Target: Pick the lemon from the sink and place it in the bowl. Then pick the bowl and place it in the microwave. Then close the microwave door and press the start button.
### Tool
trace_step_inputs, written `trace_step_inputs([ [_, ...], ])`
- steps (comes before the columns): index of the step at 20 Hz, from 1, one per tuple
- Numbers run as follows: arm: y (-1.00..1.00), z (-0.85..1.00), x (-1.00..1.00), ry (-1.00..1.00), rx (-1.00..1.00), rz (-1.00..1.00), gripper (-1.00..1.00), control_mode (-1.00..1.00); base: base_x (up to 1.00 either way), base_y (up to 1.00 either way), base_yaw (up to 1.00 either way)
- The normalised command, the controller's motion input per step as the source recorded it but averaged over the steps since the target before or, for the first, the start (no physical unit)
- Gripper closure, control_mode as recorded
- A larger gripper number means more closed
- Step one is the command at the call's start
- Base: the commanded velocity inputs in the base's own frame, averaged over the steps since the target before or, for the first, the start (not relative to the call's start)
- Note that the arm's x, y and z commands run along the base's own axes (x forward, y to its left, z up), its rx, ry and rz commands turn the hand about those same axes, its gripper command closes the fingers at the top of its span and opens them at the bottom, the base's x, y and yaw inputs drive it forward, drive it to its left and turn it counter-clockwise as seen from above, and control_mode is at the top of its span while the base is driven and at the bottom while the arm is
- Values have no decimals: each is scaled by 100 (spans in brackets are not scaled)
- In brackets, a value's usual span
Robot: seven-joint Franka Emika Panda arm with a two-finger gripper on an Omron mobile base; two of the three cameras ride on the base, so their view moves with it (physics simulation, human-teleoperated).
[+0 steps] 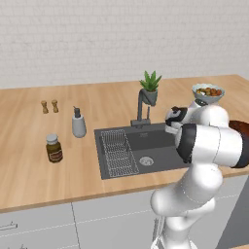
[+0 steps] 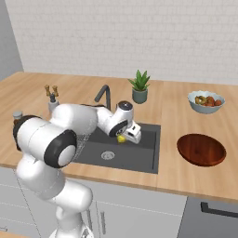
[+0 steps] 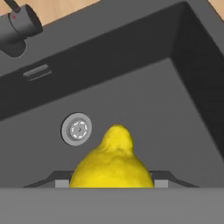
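We hold the lemon (image 3: pixel 112 168) tight between our fingers (image 2: pixel 123 138), just above the dark sink (image 3: pixel 131 87), so the first step, carrying the fruit to the bowl (image 2: pixel 201 149), looks to be under way. Next we likely need to lift it up and swing it right, over to the brown bowl on the counter (image 2: pixel 172 116). Our own arm hides the lemon in the left base view, and the fingers' tips are mostly covered by the fruit.
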Motion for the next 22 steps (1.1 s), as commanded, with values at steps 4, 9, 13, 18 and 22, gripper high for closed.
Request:
trace_step_inputs([
  [4, -36, 78, -17, 2, -14, -10, 100, -100, 0, 0, 0],
  [9, -69, 45, -19, 0, -7, -7, 100, -100, 0, 0, 0],
  [13, -81, 29, -13, 0, -7, -9, 100, -100, 0, 0, 0],
  [18, -93, 24, -3, 0, -5, -15, 100, -100, 0, 0, 0],
  [22, -100, 15, -6, -4, 0, -16, 100, -100, 0, 0, 0],
])
